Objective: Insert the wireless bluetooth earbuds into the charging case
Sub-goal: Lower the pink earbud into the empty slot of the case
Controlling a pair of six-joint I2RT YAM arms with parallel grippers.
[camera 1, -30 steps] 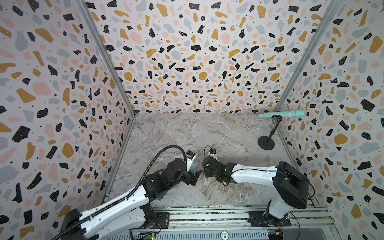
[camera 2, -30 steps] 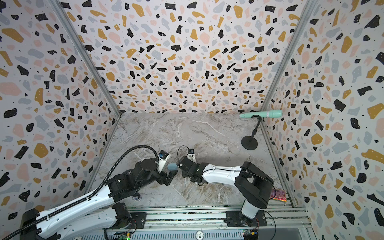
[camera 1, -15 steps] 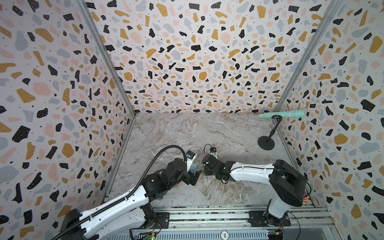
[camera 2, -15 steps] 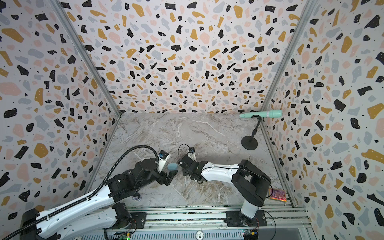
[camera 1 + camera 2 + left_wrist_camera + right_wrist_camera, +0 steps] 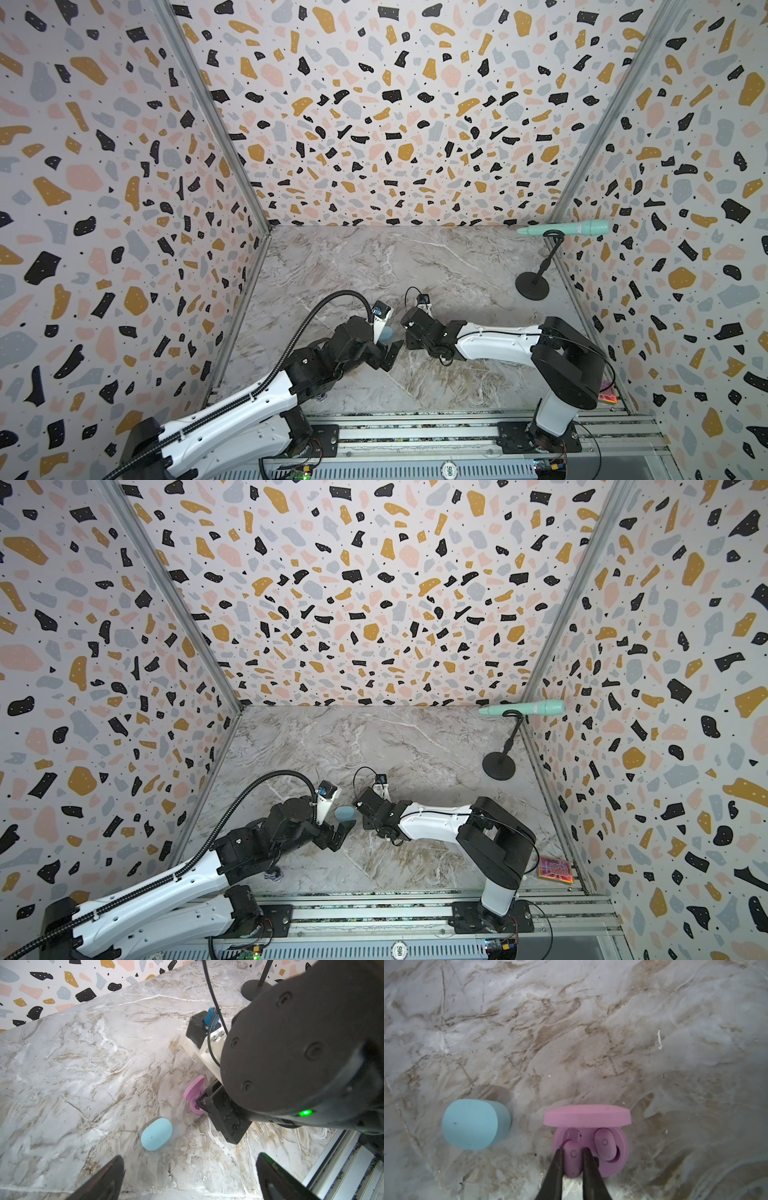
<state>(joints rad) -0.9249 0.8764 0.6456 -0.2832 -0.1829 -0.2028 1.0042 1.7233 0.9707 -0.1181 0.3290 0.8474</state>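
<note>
The pink charging case [image 5: 620,1147] lies open on the marble floor with its lid [image 5: 587,1115] raised. One pink earbud [image 5: 605,1144] sits in a socket of the case. My right gripper [image 5: 572,1150] is shut on another pink earbud [image 5: 572,1159], holding it over the case's neighbouring socket, its rear end past the rim. Beside it lies a closed pale blue case [image 5: 475,1124], also seen in the left wrist view [image 5: 156,1137] and in a top view [image 5: 345,813]. My left gripper [image 5: 190,1165] hangs open just short of the blue case, holding nothing.
A teal handheld device [image 5: 565,228] rests on a black stand [image 5: 532,286] at the back right corner. A small pink-red card [image 5: 555,868] lies by the right wall near the front rail [image 5: 374,912]. Terrazzo walls close in three sides.
My right gripper has edged slightly left with the pink earbud still in it. The left arm has stayed where it was.
</note>
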